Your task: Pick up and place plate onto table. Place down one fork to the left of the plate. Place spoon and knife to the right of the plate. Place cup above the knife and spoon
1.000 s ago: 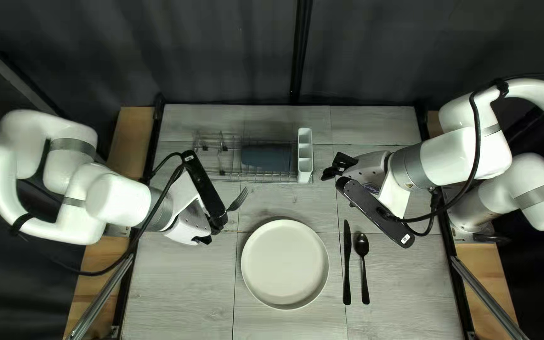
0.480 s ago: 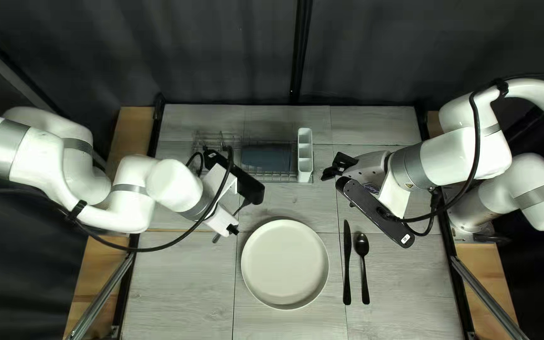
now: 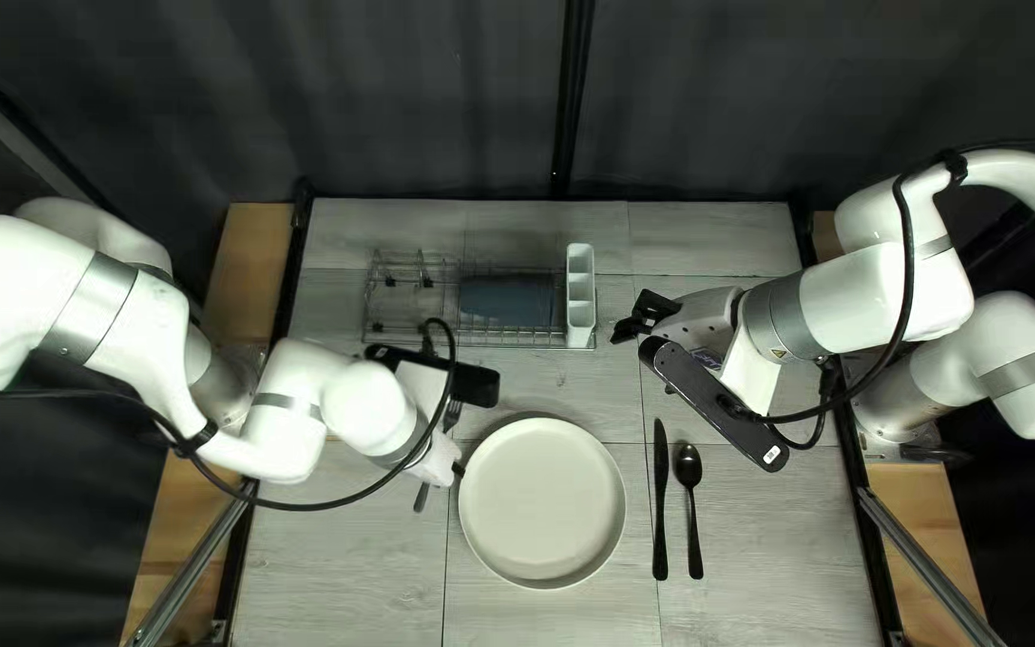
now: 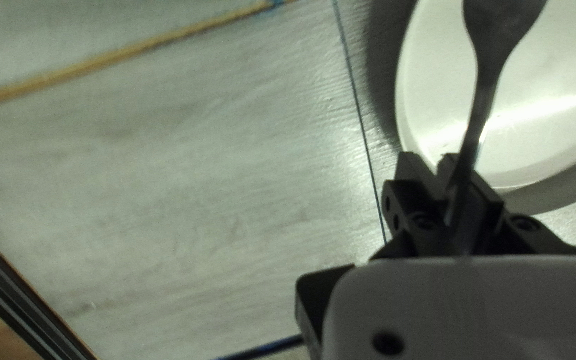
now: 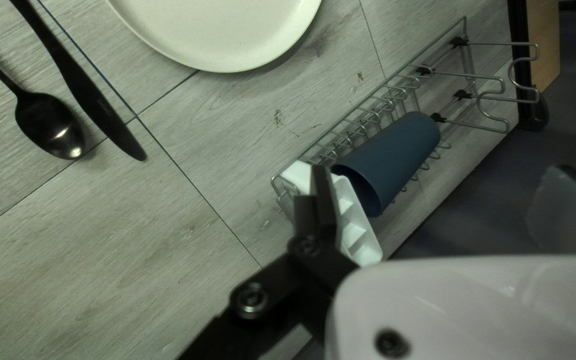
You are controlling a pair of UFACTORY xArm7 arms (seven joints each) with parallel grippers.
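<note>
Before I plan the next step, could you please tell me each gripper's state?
Left gripper: closed, holding the fork.
Right gripper: open, holding nothing.

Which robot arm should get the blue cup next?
Right, I think. My right gripper is near the rack where the cup lies, and nothing shows in its grip. My left gripper is busy holding the fork.

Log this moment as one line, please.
plate: on table | knife, spoon: right of plate | fork: held in left gripper | cup: in rack | right gripper: open
</note>
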